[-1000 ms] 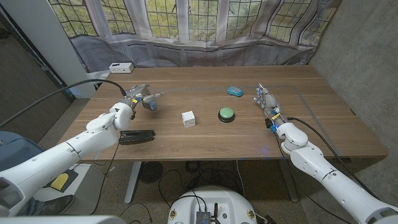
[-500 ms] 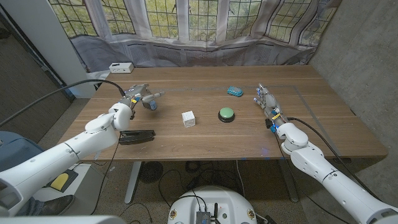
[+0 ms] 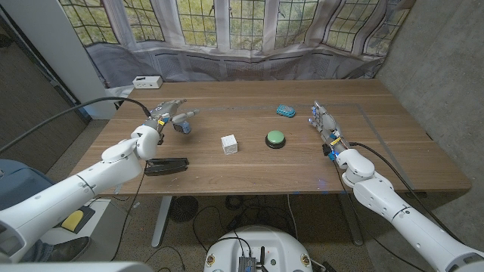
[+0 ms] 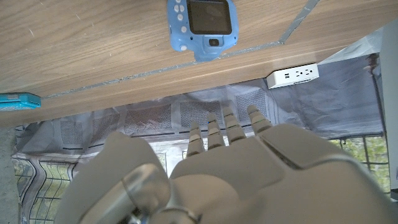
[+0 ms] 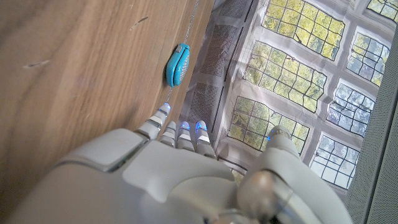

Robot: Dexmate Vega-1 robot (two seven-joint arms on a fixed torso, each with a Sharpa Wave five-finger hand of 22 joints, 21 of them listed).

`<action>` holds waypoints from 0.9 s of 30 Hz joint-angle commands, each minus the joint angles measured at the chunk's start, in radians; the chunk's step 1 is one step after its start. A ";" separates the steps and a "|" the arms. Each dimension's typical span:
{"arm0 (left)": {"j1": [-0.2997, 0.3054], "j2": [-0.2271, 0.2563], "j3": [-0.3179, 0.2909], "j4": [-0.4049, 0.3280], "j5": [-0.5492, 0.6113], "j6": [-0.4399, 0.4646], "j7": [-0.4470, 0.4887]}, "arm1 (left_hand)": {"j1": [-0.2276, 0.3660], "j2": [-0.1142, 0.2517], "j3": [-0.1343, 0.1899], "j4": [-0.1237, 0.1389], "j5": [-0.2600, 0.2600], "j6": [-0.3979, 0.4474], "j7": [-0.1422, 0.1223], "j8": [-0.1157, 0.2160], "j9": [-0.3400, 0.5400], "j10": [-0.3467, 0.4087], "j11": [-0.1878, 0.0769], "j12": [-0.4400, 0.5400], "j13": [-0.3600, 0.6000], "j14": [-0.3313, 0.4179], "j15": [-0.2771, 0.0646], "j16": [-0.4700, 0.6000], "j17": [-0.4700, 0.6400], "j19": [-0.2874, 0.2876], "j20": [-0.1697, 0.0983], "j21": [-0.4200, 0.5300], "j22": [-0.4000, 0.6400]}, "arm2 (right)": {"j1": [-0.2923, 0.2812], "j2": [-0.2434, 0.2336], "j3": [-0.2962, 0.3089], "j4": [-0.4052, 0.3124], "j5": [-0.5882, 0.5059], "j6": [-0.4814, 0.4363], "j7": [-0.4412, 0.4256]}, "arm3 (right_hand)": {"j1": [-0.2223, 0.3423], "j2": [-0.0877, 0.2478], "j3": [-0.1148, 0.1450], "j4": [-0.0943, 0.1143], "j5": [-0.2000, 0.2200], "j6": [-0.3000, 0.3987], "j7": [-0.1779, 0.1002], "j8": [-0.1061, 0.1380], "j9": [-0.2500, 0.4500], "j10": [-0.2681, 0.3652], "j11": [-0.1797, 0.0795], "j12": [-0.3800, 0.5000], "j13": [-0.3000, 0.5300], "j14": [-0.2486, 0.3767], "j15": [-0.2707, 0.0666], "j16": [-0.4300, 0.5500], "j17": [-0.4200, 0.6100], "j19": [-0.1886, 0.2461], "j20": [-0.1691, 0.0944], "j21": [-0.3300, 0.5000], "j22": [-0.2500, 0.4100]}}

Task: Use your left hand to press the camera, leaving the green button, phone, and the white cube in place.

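Note:
The small blue camera lies on the table's left side, screen up. My left hand hovers just behind and left of it with its fingers spread and nothing in them; its fingertips stand apart from the camera. The white cube sits mid-table, with the green button to its right. A black stapler lies near the front edge, beside my left forearm. My right hand waits at the right with its fingers straight, holding nothing.
A small teal object lies behind the green button, also seen from the wrists. A white power strip sits on the table's far left corner. A thin tape line crosses the tabletop.
My left hand's fingers have lifted and spread a little over the camera. The camera, cube, button, stapler and right hand have not moved.

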 commanded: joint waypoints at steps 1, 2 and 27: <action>0.029 -0.004 -0.031 -0.001 -0.049 -0.043 0.049 | 0.012 -0.001 0.005 0.000 -0.005 -0.023 0.001 0.004 0.003 -0.009 -0.001 -0.004 0.005 0.007 0.004 -0.002 0.002 0.009 0.000 0.008 0.002 | -0.007 0.002 0.003 -0.001 -0.003 0.015 -0.003 | -0.002 0.005 0.005 0.001 0.001 0.008 0.000 0.001 0.004 0.009 0.003 0.000 0.005 0.002 0.003 -0.001 0.003 0.005 0.007 0.000 0.004; 0.031 -0.003 -0.033 -0.004 -0.051 -0.042 0.049 | 0.012 -0.001 0.005 0.000 -0.005 -0.024 0.001 0.005 0.003 -0.009 0.000 -0.004 0.005 0.006 0.004 -0.002 0.003 0.009 0.000 0.008 0.002 | -0.007 0.001 0.004 -0.003 -0.002 0.016 -0.001 | -0.002 0.005 0.005 0.001 0.001 0.008 0.000 0.001 0.004 0.009 0.003 0.000 0.005 0.001 0.002 -0.001 0.003 0.005 0.008 0.000 0.004; 0.170 -0.030 -0.199 -0.041 -0.328 -0.257 0.099 | 0.012 -0.003 0.004 0.001 -0.007 0.046 0.045 0.040 0.002 -0.028 0.028 -0.004 0.006 -0.014 0.022 -0.008 0.003 0.010 0.001 0.004 0.002 | -0.020 0.006 0.016 -0.006 -0.028 0.097 0.008 | -0.001 0.006 0.006 0.000 0.002 0.025 0.018 0.006 0.004 0.033 0.010 0.008 0.005 0.026 -0.007 0.007 0.002 0.038 -0.015 0.009 0.004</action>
